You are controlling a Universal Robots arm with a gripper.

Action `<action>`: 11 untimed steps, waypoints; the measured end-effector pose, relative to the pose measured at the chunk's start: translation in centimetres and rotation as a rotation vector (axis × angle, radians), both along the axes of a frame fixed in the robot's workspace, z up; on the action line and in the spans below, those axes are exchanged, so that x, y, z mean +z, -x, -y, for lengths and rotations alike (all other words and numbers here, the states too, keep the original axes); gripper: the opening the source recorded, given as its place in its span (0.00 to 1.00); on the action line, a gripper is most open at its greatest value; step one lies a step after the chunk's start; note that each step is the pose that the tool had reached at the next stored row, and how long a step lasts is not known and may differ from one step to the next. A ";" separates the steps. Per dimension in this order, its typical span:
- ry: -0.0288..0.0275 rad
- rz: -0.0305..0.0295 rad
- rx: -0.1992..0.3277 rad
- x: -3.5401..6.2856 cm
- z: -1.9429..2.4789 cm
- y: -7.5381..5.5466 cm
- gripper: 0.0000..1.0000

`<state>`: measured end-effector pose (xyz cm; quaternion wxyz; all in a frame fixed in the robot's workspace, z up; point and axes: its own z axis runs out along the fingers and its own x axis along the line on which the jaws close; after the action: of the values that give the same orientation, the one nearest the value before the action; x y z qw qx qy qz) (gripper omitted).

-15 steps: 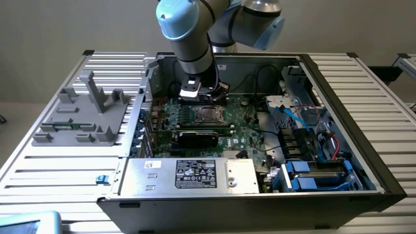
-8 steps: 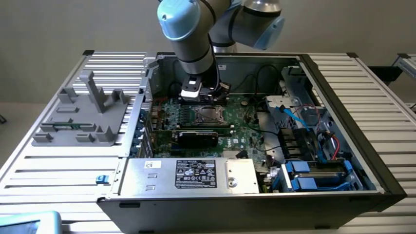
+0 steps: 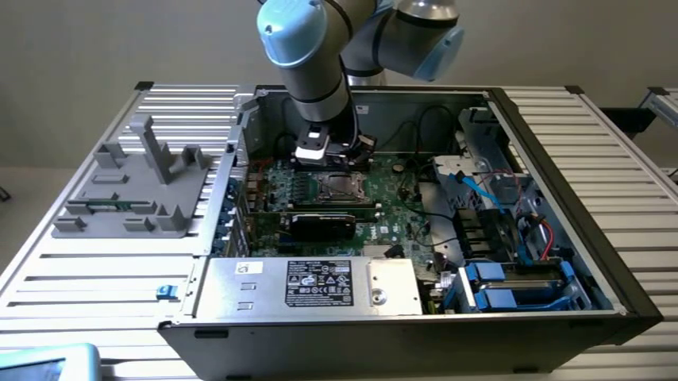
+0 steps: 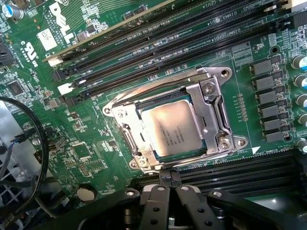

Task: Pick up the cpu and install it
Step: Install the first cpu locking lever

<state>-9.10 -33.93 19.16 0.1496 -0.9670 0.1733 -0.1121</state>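
One cpu (image 4: 173, 129) lies flat in its socket (image 4: 213, 112).

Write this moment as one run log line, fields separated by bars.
gripper: shut, empty | cpu: seated in socket | gripper beside socket, above motherboard

Grey tubular arm (image 3: 317, 71) with pale blue joint caps; black claw (image 4: 169, 178), apparently screw-studded finger links.

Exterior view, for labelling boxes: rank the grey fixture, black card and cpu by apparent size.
1. grey fixture
2. black card
3. cpu, smallest, seated in its socket; it lies slightly farther back, but the gap is clear.
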 end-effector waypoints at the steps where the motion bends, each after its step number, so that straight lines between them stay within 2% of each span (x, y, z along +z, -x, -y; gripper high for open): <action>1: 0.0001 0.0000 0.000 0.00 0.00 0.0 0.11; 11: 0.0002 0.0001 0.000 -0.03 0.00 -0.1 0.11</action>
<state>-8.98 -33.92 19.13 0.1495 -0.9670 0.1733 -0.1121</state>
